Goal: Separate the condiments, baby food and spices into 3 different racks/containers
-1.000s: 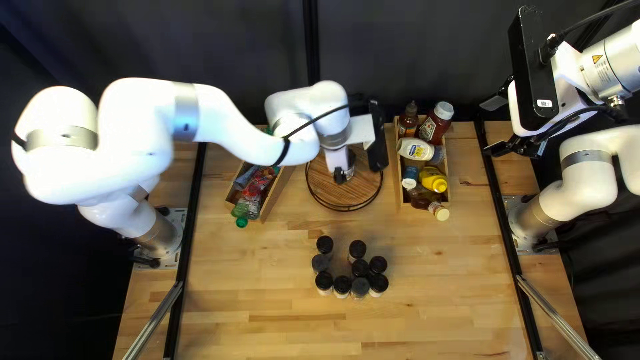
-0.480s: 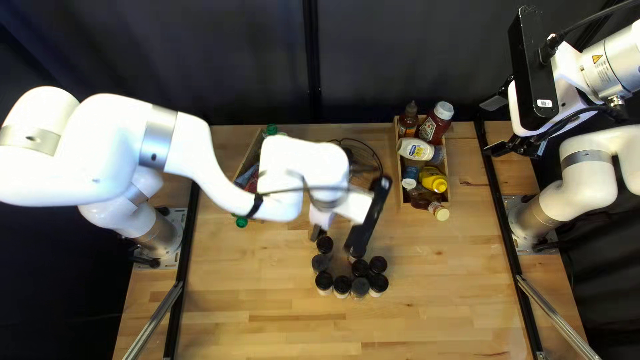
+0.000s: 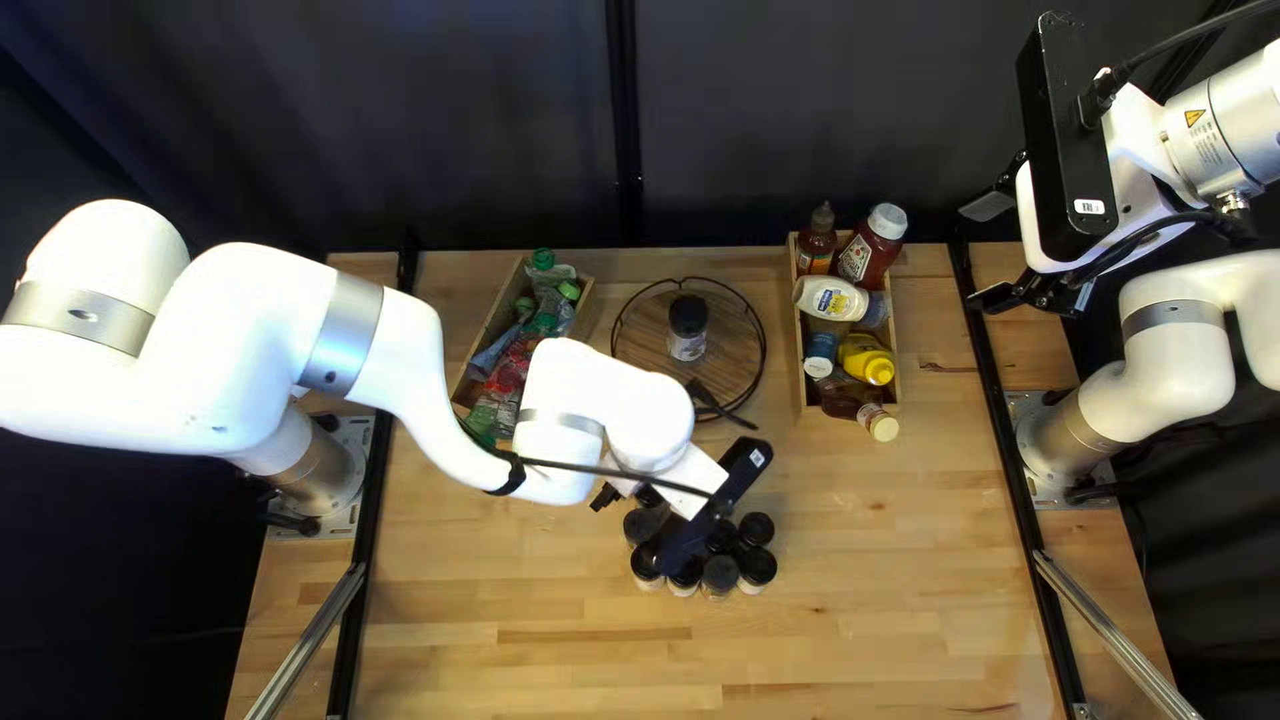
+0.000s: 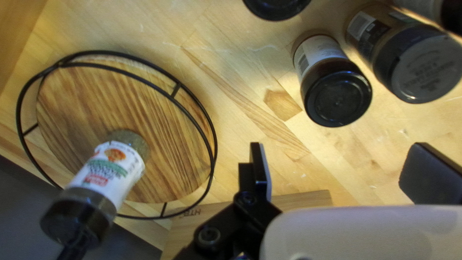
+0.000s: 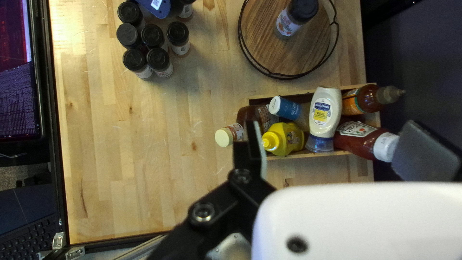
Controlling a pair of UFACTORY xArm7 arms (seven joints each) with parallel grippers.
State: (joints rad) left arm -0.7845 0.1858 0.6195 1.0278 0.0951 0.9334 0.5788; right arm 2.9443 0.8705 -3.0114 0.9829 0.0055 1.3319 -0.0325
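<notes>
"Left wrist view: what's the left hand (image 3: 664,451) got?"
"Nada, wide open. One jar (image 3: 688,328) is on the rack (image 3: 647,350), other jars (image 3: 719,576) on the desk (image 3: 854,587)."
"Right hand (image 3: 984,254)?"
"Wide open too lol, holding nothing."

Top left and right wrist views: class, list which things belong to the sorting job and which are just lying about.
For the job:
- black-lidded spice jars
- round tray

Just about:
- condiment bottles
- condiment box
- packs in the other box

- keyboard
- screen
</notes>
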